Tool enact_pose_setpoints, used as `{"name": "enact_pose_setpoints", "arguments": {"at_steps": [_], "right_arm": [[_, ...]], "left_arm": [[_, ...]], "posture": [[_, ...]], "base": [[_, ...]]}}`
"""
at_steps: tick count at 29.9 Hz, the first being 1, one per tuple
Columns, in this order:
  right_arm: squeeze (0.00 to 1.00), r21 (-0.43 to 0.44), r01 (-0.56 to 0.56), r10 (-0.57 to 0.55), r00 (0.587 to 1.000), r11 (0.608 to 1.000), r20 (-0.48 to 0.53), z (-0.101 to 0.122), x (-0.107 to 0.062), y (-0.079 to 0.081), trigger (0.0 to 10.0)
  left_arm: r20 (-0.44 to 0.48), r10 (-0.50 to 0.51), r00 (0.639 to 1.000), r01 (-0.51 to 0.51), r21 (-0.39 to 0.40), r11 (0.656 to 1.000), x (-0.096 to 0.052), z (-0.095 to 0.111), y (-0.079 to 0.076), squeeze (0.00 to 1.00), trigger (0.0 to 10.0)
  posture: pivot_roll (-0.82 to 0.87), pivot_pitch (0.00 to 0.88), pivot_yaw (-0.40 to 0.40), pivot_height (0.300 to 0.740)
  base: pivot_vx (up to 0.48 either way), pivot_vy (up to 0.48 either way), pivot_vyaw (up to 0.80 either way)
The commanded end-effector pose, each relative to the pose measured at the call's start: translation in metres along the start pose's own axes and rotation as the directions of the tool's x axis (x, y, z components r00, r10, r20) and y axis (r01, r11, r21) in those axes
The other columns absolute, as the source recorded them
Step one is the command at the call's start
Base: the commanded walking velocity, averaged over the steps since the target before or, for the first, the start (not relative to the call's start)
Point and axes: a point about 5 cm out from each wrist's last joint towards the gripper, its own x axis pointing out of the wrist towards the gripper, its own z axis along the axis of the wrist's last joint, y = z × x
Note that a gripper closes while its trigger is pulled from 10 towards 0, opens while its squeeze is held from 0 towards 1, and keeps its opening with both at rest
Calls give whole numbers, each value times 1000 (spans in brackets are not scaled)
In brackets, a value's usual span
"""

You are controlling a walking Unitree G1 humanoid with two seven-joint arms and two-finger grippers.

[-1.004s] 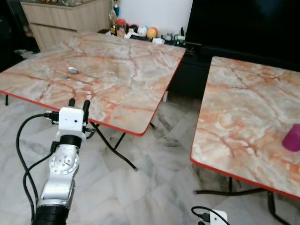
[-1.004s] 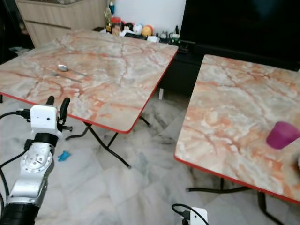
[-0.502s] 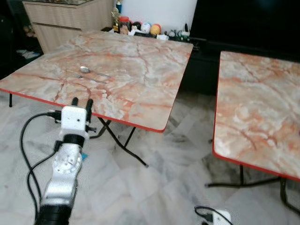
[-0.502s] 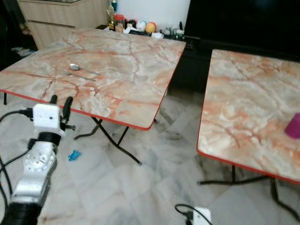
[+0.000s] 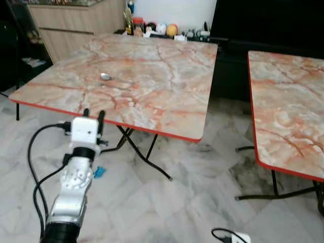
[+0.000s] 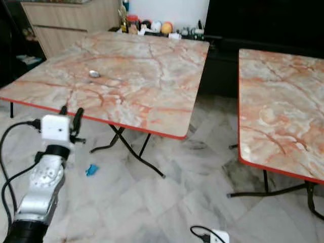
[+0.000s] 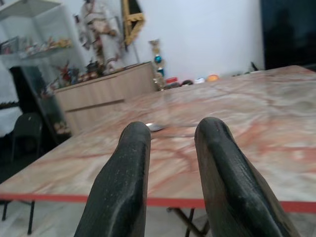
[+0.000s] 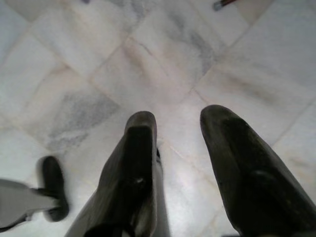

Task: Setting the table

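Marble-patterned, the red-edged worktop carried a spoon toward its left side. The left gripper hovered before its near edge, fingers slightly parted, empty (the right gripper, likewise parted and empty, hung over floor tiles).

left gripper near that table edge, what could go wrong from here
The left gripper, open and empty, is raised just short of the left table's red edge; walking on could knock it into the rim. The spoon lies well in from that edge, so reaching it may need a long stretch. A loose cable loops off the arm and might snag.
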Motion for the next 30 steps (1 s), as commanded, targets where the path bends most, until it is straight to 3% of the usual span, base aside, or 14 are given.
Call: {"name": "enact_pose_setpoints", "arguments": {"at_steps": [1,30], "right_arm": [[0,4,-20,20,1000,1000,19,6,2,9,10000],[0,8,-15,14,999,1000,50,14,4,3,10000]], "left_arm": [[-7,17,1000,-17,20,1000,-1,-1,8,0,10000],[-13,15,1000,-14,17,1000,-3,-2,9,0,10000]], "posture": [[123,0,-34,740],[123,0,-34,740]], "base": [[0,315,0],[0,318,0]]}}
